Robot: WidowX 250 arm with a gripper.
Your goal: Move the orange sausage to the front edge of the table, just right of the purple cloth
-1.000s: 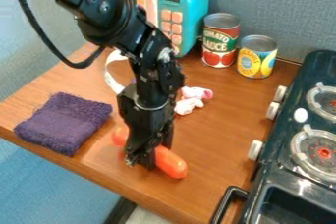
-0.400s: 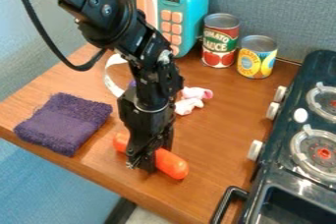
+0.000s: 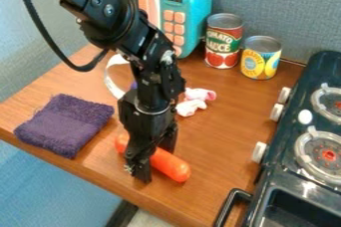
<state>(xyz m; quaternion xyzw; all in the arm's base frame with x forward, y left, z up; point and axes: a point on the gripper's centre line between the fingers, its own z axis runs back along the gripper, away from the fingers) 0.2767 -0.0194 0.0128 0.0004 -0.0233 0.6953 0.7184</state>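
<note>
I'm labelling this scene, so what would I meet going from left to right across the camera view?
Purple cloth → long orange toy → red-labelled can → yellow-labelled can → nearer stove burner

The sausage-shaped toy (image 3: 172,166) is orange, the folded cloth (image 3: 65,125) deep purple, and the surface (image 3: 212,158) brown with wood grain. The toy microwave (image 3: 192,9) is teal with peach buttons (a cheerful pairing), the toy stove (image 3: 287,144) black with white knobs, and the shorter can (image 3: 260,57) yellow and blue.
</note>
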